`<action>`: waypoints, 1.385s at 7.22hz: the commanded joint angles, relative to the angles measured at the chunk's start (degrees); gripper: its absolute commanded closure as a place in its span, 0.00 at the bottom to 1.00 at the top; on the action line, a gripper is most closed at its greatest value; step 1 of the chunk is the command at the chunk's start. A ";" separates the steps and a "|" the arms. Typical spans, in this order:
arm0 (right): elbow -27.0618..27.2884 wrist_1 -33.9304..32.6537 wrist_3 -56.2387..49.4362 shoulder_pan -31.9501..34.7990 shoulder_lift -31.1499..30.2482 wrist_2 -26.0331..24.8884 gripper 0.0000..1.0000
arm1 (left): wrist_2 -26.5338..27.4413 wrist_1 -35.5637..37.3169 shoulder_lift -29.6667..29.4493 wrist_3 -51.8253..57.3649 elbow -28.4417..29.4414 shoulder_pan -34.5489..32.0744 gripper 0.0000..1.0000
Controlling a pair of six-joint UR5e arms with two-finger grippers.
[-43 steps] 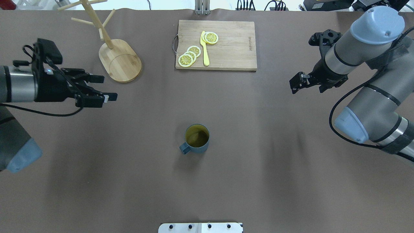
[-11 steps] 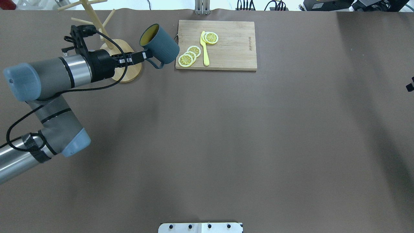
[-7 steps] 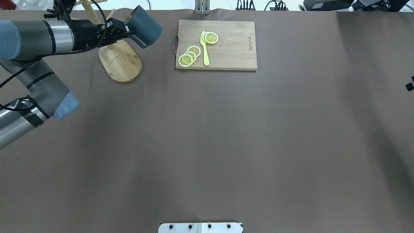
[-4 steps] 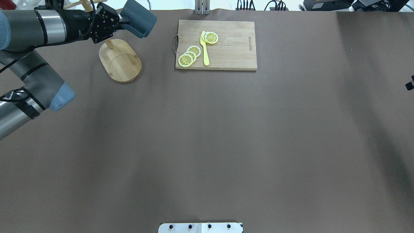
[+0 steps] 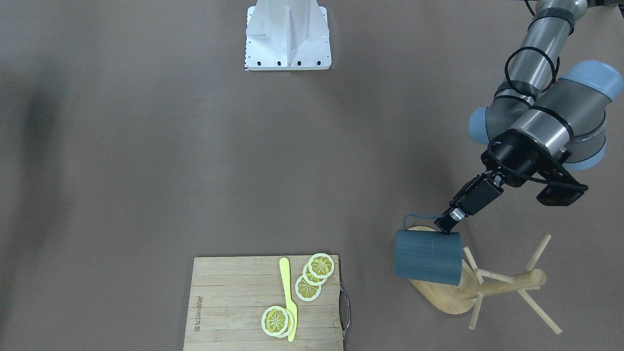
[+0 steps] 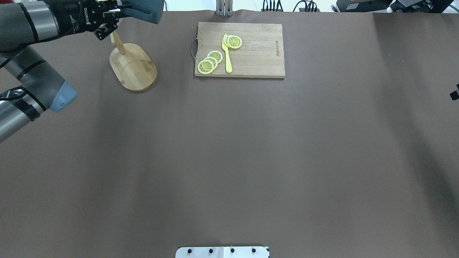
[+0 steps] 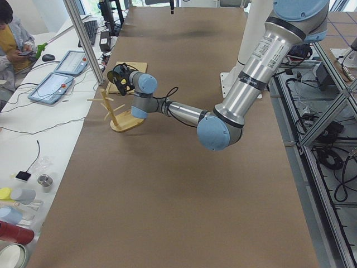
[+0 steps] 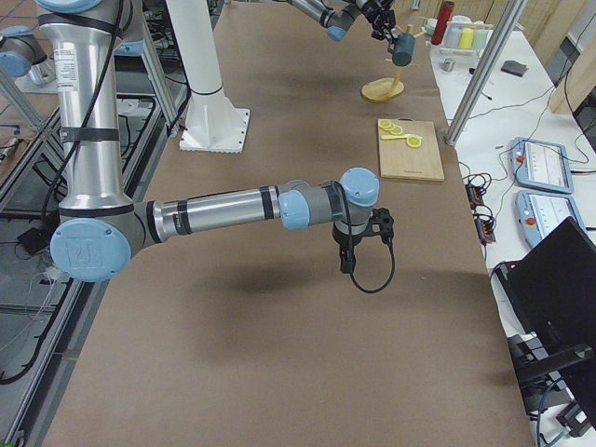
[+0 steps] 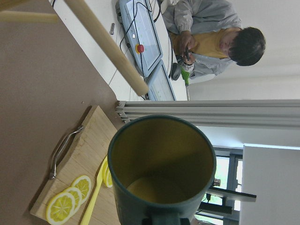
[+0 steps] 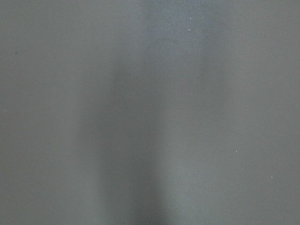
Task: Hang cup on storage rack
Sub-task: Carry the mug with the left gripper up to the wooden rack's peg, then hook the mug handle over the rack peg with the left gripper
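The dark slate-blue cup [image 5: 428,263] with its yellow inside [image 9: 161,168] hangs on its side in the air. My left gripper [image 5: 447,224] is shut on the cup's handle. The cup is above the oval base [image 5: 446,297] of the bamboo storage rack, next to its post [image 5: 497,287] and pegs. In the overhead view the cup [image 6: 145,7] is at the top edge, right of the left gripper [image 6: 122,6], beyond the rack base [image 6: 133,68]. A peg [image 9: 105,44] passes close to the cup's mouth. The right gripper [image 8: 346,259] points down at the table; its jaws are not readable.
A wooden cutting board [image 6: 251,50] with lemon slices [image 6: 209,61] and a yellow knife [image 6: 226,53] lies right of the rack. A white robot base plate [image 6: 222,252] sits at the near table edge. An operator [image 9: 211,40] sits beyond the far edge.
My left gripper took the cup from the table's middle, carried it to the rack, and tipped and raised it toward the pegs. The right arm drew back to the right edge.
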 commanded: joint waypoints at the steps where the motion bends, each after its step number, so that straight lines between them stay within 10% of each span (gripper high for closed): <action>1: 0.08 0.00 0.03 -0.06 0.00 0.09 0.00 | 2.99 -7.97 -0.75 -6.55 5.70 -0.23 1.00; 10: 2.36 -0.09 0.64 0.03 -1.05 0.26 0.00 | 13.10 -24.34 -1.81 -37.67 16.53 1.00 1.00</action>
